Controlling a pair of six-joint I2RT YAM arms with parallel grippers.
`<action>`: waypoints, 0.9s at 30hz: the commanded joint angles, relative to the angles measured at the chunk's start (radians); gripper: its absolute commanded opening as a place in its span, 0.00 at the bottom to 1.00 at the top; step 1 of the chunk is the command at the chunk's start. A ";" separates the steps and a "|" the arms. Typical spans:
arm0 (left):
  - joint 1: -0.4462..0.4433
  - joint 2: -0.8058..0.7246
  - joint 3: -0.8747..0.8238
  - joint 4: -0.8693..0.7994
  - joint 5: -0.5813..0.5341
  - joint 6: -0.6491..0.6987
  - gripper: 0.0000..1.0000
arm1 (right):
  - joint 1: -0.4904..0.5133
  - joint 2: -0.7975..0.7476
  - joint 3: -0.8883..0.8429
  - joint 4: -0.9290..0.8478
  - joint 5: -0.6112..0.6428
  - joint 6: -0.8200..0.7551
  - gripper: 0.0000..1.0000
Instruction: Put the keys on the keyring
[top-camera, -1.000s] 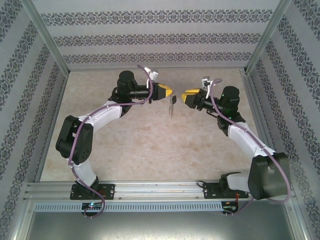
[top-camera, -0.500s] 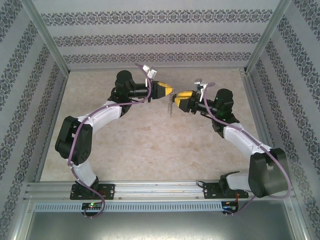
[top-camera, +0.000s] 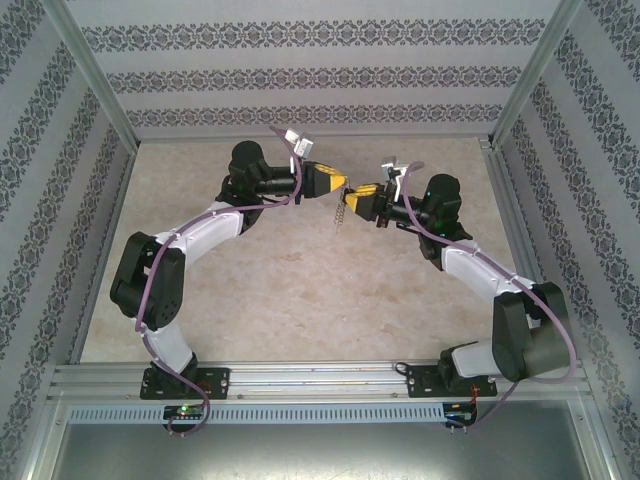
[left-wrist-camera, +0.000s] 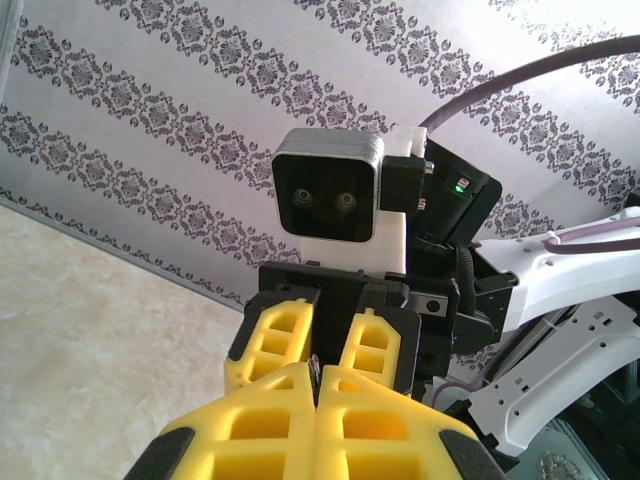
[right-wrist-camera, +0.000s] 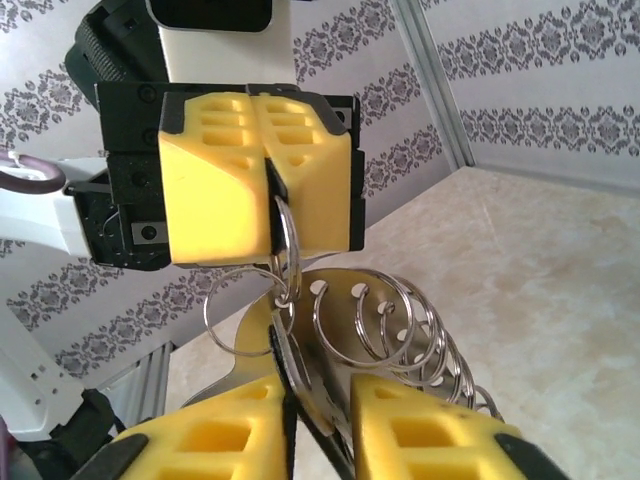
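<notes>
One change; right tool (right-wrist-camera: 318, 400) now closing around what looks like the key.

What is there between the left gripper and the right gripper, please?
In the right wrist view, the keyring, a bunch of linked metal rings, hangs between the left gripper and the right gripper.

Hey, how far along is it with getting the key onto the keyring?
Done: the left tool is shut on the keyring, holding it above the table. In hand: the right tool, close by, straddles what looks like the key. Left: threading it on, not visibly done.
</notes>
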 joint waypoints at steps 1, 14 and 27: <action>-0.015 -0.039 0.002 0.088 0.019 -0.010 0.00 | 0.008 -0.010 0.010 0.043 -0.045 -0.009 0.12; -0.014 -0.056 -0.005 0.106 -0.010 -0.007 0.00 | 0.018 0.020 0.003 0.021 -0.070 -0.008 0.00; -0.015 -0.065 -0.003 0.093 -0.019 0.005 0.00 | 0.020 0.044 0.013 -0.024 -0.087 -0.024 0.00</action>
